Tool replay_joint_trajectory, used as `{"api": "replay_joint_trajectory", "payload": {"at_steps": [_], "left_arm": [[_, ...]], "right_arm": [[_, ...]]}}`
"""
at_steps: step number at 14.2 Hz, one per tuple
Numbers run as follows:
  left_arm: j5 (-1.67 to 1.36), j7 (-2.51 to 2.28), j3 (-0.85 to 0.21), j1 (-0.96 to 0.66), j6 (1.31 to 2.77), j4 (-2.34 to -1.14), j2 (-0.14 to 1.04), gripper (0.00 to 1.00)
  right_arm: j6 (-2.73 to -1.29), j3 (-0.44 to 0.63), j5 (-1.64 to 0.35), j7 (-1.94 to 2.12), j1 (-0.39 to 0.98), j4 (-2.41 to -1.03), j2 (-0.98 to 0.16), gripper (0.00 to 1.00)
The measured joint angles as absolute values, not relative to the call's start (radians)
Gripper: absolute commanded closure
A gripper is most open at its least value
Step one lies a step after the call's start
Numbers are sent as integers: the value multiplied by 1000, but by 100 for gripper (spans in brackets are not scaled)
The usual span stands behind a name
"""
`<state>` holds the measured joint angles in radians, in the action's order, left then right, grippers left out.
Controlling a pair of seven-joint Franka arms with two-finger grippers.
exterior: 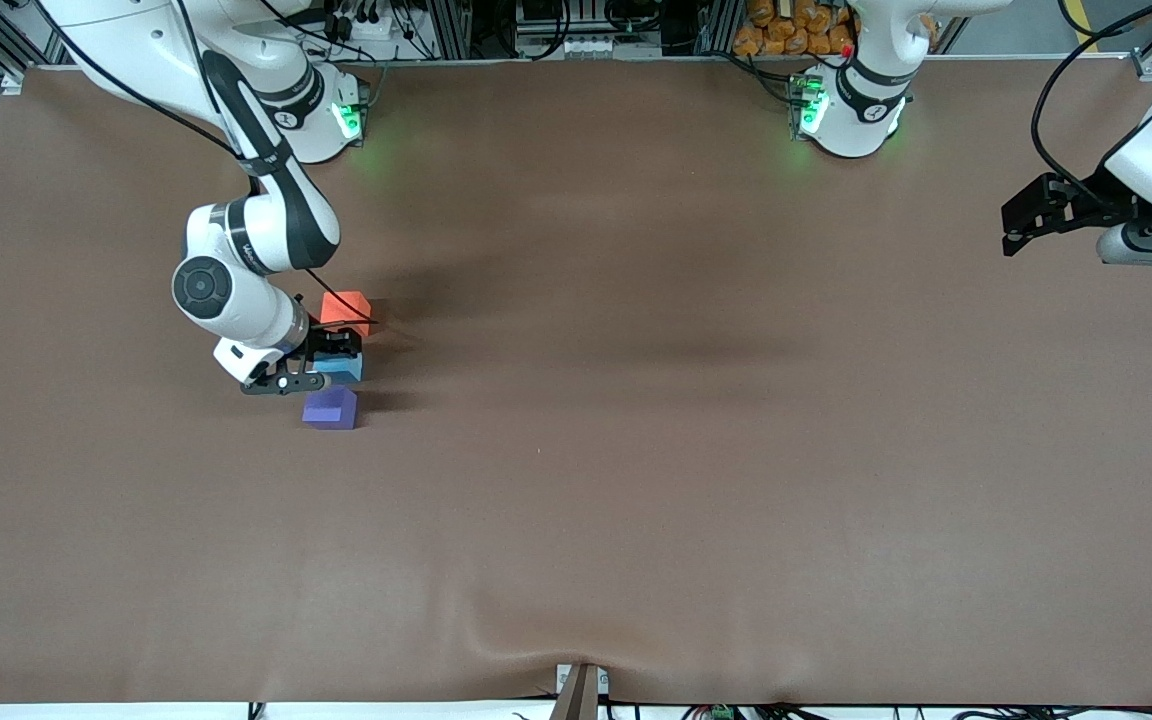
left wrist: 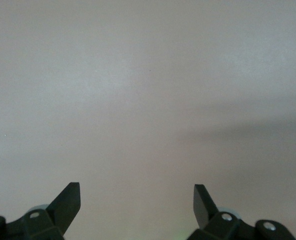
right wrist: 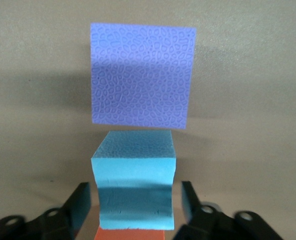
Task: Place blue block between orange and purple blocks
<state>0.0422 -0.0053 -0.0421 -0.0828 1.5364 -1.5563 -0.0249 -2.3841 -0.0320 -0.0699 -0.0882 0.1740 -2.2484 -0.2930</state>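
The blue block (right wrist: 134,182) is found on the counter (exterior: 636,450) between the orange block (exterior: 346,308) and purple block (exterior: 330,409), flanked by the parted, non-gripping fingers of the right tool (right wrist: 135,200), while the open left tool (left wrist: 137,202) is kept waiting well apart.

We take this for a robotics lab: two white arm bases (exterior: 316,115) with green status lights are bolted along one edge of a worktop (exterior: 636,480) under a brown cover, against aluminium framing (exterior: 456,25), cables and what may be power strips.
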Motion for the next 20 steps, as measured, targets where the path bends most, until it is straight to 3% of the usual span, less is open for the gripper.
{"api": "replay_joint_trajectory", "payload": {"at_steps": [2,5,11,14,16,18,20], "left_arm": [[42,-5,-42,-83,1536,-1556,-25,0],[42,-5,-43,-83,1536,-1556,-24,0],[42,-5,-43,-83,1536,-1554,-22,0],[42,-5,-43,-84,1536,-1554,-22,0],[42,-5,-43,-84,1536,-1553,-22,0],[42,-5,-43,-84,1536,-1553,-21,0],[42,-5,-43,-84,1536,-1553,-21,0]], "right_arm": [[-2176,-32,-71,-84,174,-2120,-283,0],[-1846,-32,-73,-70,173,-1816,-262,0],[-1471,-42,-56,-48,67,-1357,-256,0],[-1301,-65,-54,-31,-14,-1241,-250,0],[-1268,-68,-49,-32,-20,-1202,-214,0],[-1272,-68,-43,-40,-20,-1218,-145,0],[-1331,-54,-39,-44,-21,-1319,-59,0]]}}
